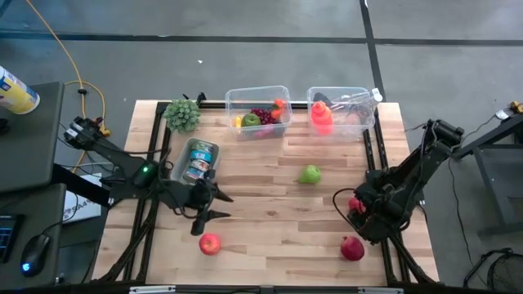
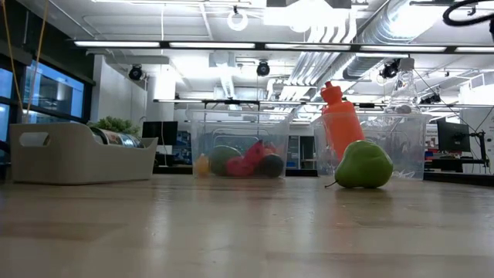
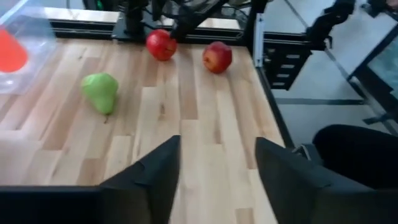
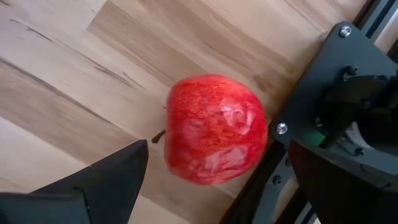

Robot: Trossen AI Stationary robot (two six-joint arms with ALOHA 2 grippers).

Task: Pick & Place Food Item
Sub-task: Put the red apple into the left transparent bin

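Under the right end effector point(image 4: 214, 180), released, a red apple point(image 4: 214, 129) sits partly hidden; left end effector point(image 1: 214, 204) also released.

You've got a pale, striped light-wood plank table point(image 1: 270, 204). Round red apple point(image 4: 214, 130) w/ faint yellowish streaks and a glossy spot. Second round red apple point(image 1: 210, 243), yellow-tinged. Dark red round pomegranate point(image 1: 352, 247). Lumpy green pear point(image 1: 310, 174). Bright orange plastic bottle point(image 1: 321, 117) in a clear plastic bin point(image 1: 359, 96). Second clear plastic bin point(image 1: 237, 98): red, green, yellow, purple fruit. Grey rectangular tray point(image 1: 181, 158) w/ blue-labelled cans. Both arms black.
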